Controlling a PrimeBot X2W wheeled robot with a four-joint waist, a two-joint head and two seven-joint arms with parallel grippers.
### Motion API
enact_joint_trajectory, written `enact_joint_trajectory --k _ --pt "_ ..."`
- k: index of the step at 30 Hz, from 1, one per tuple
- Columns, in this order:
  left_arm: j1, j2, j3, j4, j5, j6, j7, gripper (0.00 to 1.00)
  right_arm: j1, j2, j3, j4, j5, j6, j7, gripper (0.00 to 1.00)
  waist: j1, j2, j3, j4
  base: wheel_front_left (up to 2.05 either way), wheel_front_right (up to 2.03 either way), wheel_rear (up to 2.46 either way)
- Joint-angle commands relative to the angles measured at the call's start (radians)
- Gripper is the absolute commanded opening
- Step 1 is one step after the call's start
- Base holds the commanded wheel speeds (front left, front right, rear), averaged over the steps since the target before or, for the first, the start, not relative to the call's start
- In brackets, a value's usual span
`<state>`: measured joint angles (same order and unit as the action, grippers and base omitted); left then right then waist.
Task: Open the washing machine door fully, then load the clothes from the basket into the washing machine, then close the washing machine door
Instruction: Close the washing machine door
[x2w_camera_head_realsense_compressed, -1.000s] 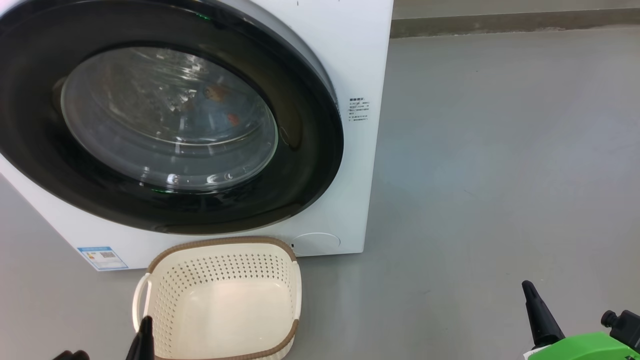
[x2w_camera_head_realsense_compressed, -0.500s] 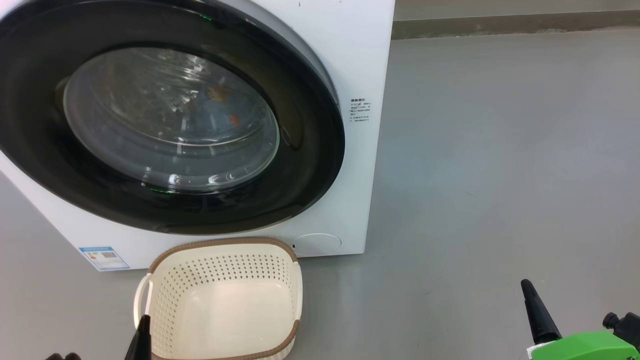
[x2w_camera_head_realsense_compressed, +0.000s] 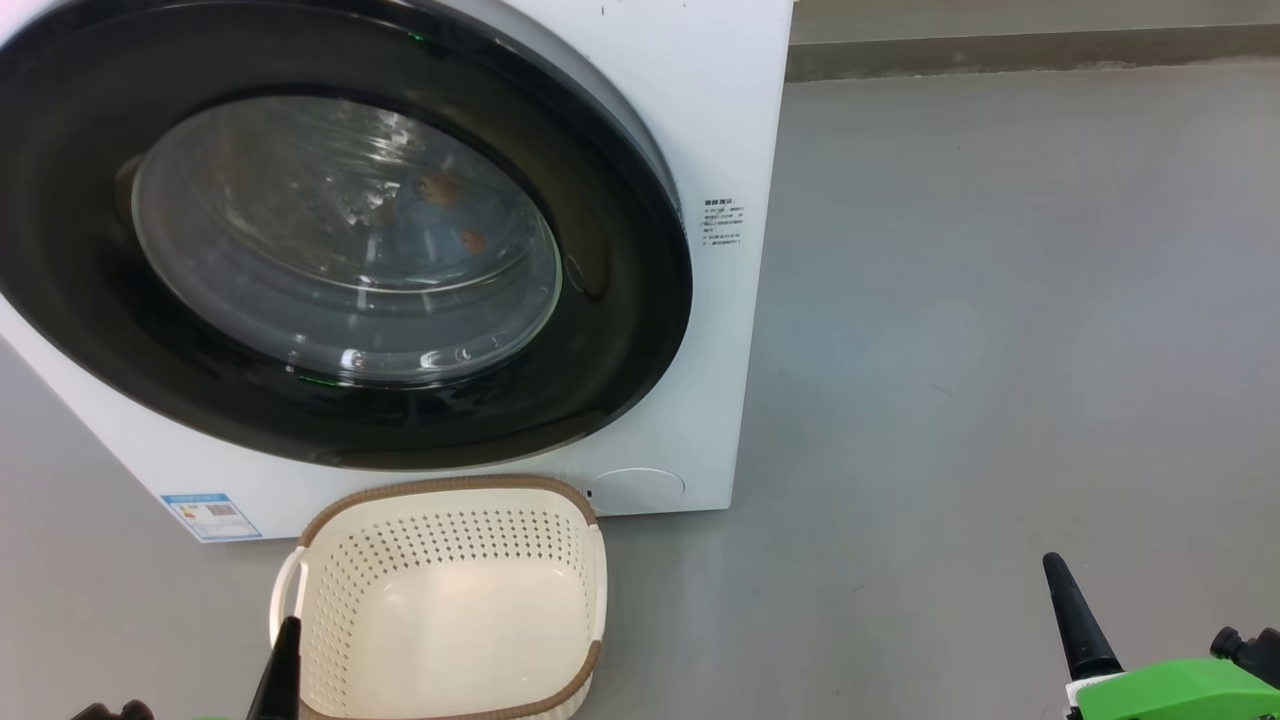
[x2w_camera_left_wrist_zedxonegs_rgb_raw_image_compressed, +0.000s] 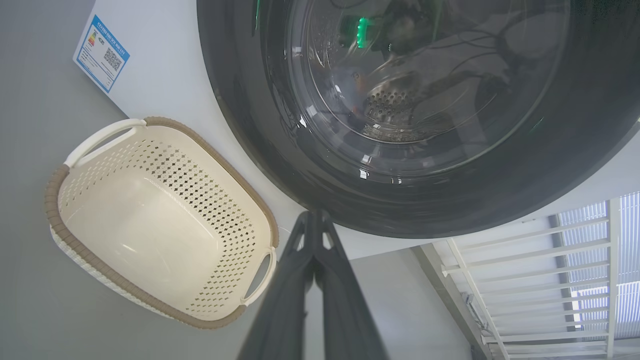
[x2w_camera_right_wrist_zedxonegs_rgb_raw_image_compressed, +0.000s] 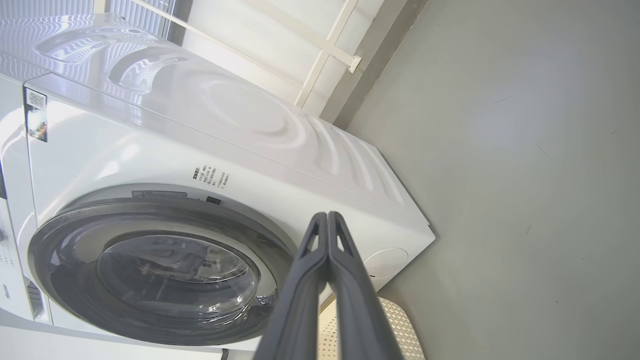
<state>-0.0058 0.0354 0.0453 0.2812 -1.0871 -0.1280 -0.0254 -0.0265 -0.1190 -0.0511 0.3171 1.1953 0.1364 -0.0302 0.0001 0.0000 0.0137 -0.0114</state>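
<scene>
White washing machine (x2w_camera_head_realsense_compressed: 740, 120): largest body in the scene. It carries the door on its front panel. Judged state of task: loading looks complete but closing does not, so the step in hand is pushing the door shut.
Washing machine door (x2w_camera_head_realsense_compressed: 630, 300): reference for every position below. The glossy black ring stands off the front panel, with a gap visible in the right wrist view. Judged slightly ajar.
Door seam: inspect the full circle for trapped fabric; none is visible. To latch the door, push on the black ring, never on the glass. Push on the side away from the hinge, which cannot be located here.
Basket (x2w_camera_head_realsense_compressed: 450, 530): on the grey floor (x2w_camera_head_realsense_compressed: 1000, 300), directly below the door. Nothing lies in it.
Clothes (x2w_camera_head_realsense_compressed: 445, 205): behind the door's glass, inside the drum. Pale blue fabric with orange marks, partly masked by reflections.
Left gripper (x2w_camera_left_wrist_zedxonegs_rgb_raw_image_compressed: 314, 215): fingers pressed together, grasping nothing. It sits below the door's lower edge and apart from it, close to the basket's handle. Raise it clear of that handle before any push.
Right gripper (x2w_camera_right_wrist_zedxonegs_rgb_raw_image_compressed: 327, 216): fingers pressed together, grasping nothing. It sits below and well to the right of the door, over bare floor. It is judged the freer arm for a push.
</scene>
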Motion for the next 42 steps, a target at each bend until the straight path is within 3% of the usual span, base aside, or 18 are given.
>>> enact_joint_trajectory --k 1,42 --pt "-0.049 0.012 0.028 -0.028 -0.031 -0.002 0.007 0.00 -0.051 -0.001 0.001 -0.031 0.026 -0.004 0.009 0.00 0.0000 0.0000 0.000 0.000 0.00 0.00 0.00" --pt "-0.096 0.015 0.064 -0.035 -0.465 -0.003 0.124 0.00 -0.078 0.060 -0.055 -0.068 0.369 -0.005 0.127 0.00 0.0000 0.0000 -0.009 0.010 0.00 0.00 0.00"
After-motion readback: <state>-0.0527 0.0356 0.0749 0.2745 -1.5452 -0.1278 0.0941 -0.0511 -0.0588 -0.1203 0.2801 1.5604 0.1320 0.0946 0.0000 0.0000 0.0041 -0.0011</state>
